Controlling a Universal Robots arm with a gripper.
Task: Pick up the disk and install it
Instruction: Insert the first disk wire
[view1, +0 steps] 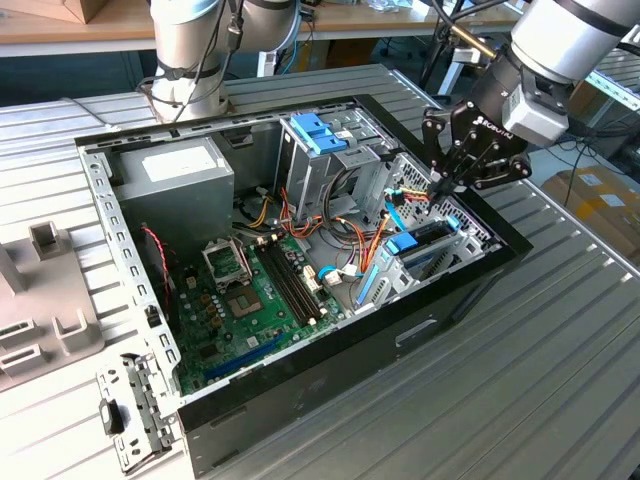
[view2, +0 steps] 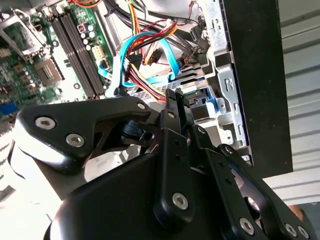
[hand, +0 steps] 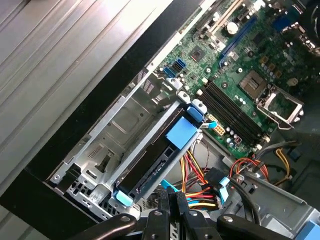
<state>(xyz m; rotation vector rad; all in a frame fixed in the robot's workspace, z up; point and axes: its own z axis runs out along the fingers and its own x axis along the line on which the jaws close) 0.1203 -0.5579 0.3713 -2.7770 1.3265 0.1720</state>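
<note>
Pincer (view1: 443, 180) fingers together, holding a cable, above case (view1: 470, 285) edge, disk (hand: 150, 155) seemingly seated in bay

Black end effector (view2: 175, 100) above coloured cables (view2: 150, 50) and motherboard (view2: 55, 45)

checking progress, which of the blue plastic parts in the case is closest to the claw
The blue plastic tab on the dark flat disk in the drive bay, just below the claw; the light-blue slotted latch sits farther back.
</note>
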